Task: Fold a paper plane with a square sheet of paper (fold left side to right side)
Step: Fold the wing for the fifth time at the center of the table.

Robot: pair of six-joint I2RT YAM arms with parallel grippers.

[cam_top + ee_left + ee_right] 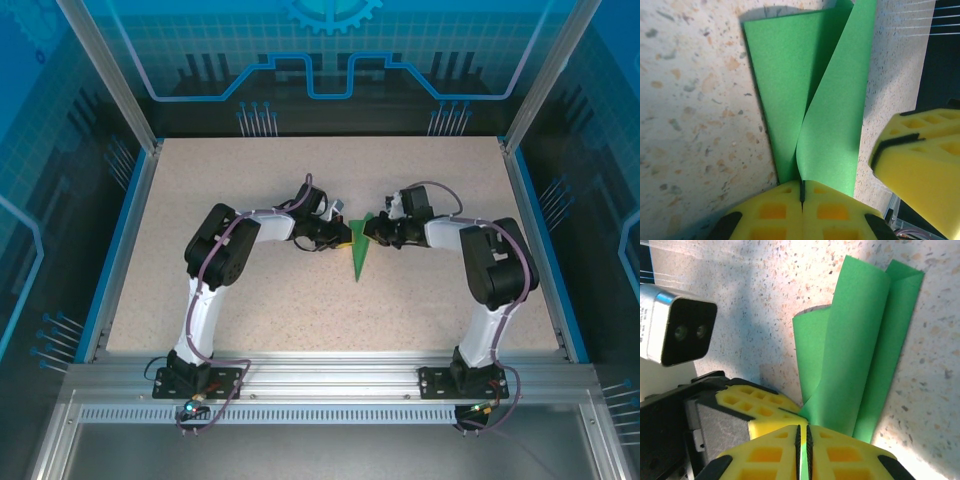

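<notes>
Sheet [785, 75] — in left claw [801, 189]

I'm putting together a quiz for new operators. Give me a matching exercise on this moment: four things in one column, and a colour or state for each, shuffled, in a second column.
Things
1. square sheet of paper
2. left tool
3. table
4. camera box on the left wrist

Descriptions
A. speckled beige
B. silver case, dark front with two lenses
C. green, folded to a narrow wedge
D. yellow, shut on the paper

Pairs: 1-C, 2-D, 3-A, 4-B.
</notes>
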